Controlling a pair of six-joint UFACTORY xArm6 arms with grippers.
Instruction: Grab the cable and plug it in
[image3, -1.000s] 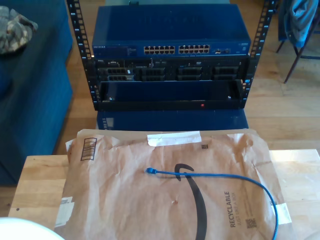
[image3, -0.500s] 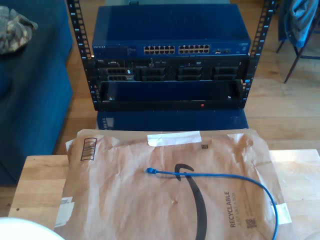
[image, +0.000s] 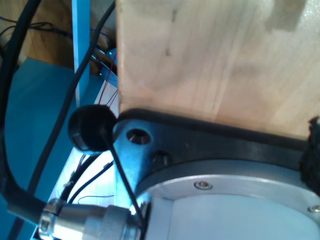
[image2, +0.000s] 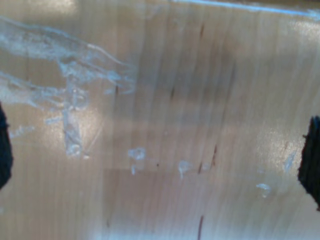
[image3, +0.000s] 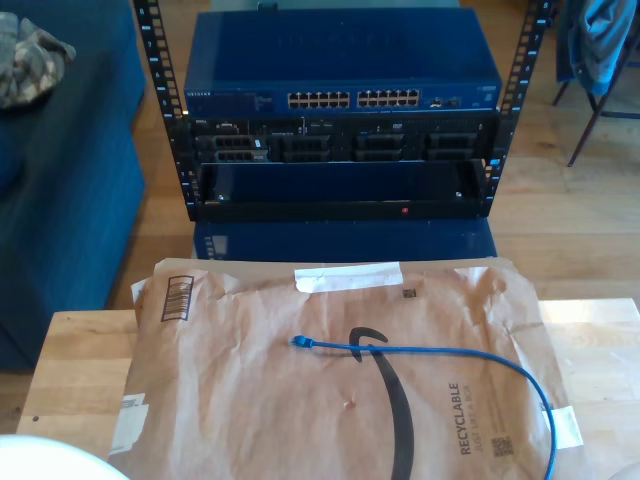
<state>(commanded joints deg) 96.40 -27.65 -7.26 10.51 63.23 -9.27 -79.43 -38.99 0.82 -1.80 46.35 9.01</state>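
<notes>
Cable (image3: 430, 352) lies on the paper mailer (image3: 240, 380) on the table (image3: 75, 370): plug (image3: 299, 342) mid-mailer, far end cut off at the frame's lower edge toward the exterior view's right. Switch (image3: 340, 95) sits behind in the rack. My first gripper's state: cannot tell. My second gripper's fingers (image2: 311, 160) stand wide apart over bare wood, holding nothing.

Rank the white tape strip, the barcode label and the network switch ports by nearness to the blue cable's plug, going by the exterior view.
1. White tape strip: on the paper mailer's far edge, just beyond the plug.
2. Barcode label: on the mailer, toward the exterior view's left.
3. Network switch ports: up in the rack, beyond the table.
</notes>
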